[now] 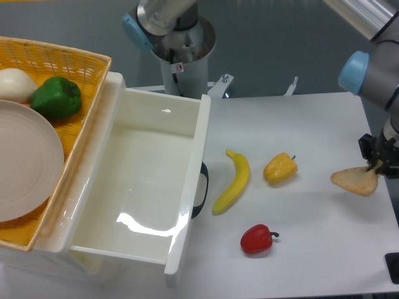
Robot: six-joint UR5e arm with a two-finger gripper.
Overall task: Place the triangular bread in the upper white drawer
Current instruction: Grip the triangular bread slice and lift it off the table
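The triangular bread (353,181), a flat tan wedge, is at the far right edge of the table. My gripper (378,166) comes down from the upper right, its dark fingers shut on the bread's right corner. The bread looks tilted, with its held end raised. The upper white drawer (194,144) is pulled open at the left centre and nothing lies inside it. Its dark curved handle (202,190) faces the table's middle.
Between the drawer and the bread lie a yellow banana (233,182), a yellow bell pepper (280,169) and a red bell pepper (257,239). A yellow wicker basket (75,62) with a green pepper (57,98), a white onion (15,85) and a plate (25,162) sits left of the drawer.
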